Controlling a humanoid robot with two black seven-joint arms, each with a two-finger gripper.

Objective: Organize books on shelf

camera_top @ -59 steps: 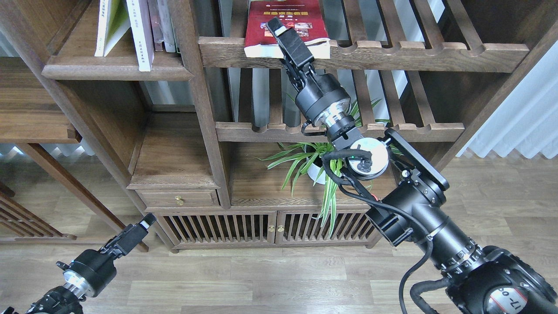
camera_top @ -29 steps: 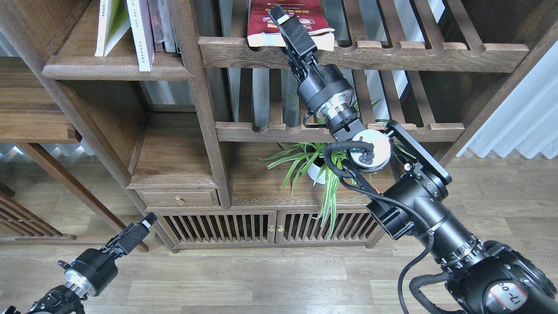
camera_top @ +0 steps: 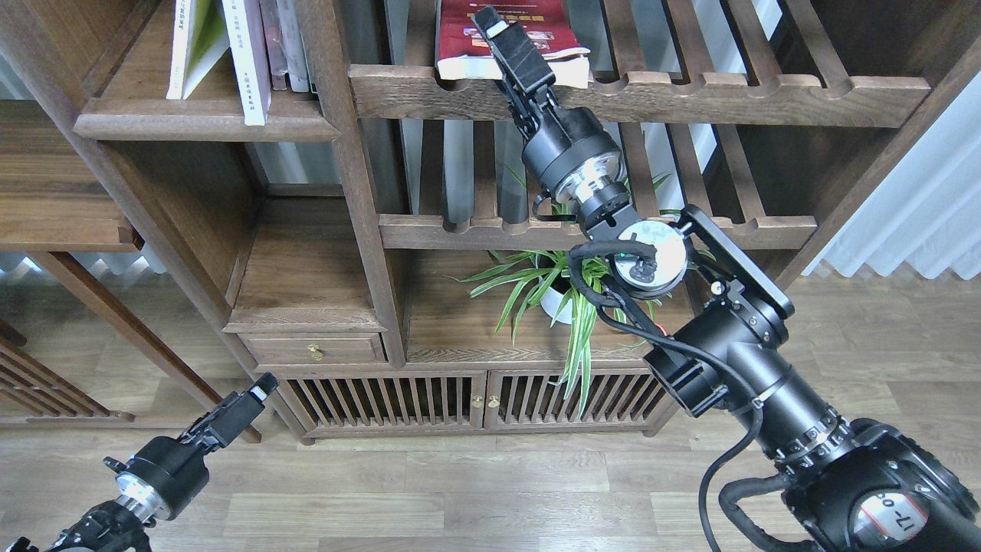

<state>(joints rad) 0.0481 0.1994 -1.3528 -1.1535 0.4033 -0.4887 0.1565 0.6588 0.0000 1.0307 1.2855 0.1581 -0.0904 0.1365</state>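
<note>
The dark red book [camera_top: 460,23] with small photos lies flat on the top slatted rack [camera_top: 690,96], its white page edge at the front rail. My right gripper [camera_top: 510,50] reaches up over the rail and is shut on the book's front edge, one finger lying on the cover. The solid shelf [camera_top: 207,123] is at the upper left. A yellow-green book [camera_top: 201,46] leans there and a white-lavender book [camera_top: 249,65] stands beside it. My left gripper [camera_top: 257,392] hangs low at the bottom left, empty, its fingers seen as one dark bar.
More thin books [camera_top: 285,46] stand at the solid shelf's right end. A second slatted rack [camera_top: 460,230] lies below the first. A potted spider plant [camera_top: 556,295] stands on the cabinet top behind my right arm. A drawer [camera_top: 310,351] and slatted doors [camera_top: 475,402] are below.
My right gripper has pushed slightly farther in, and the dark red book has slid back over the rail with it. The left arm has barely moved.
</note>
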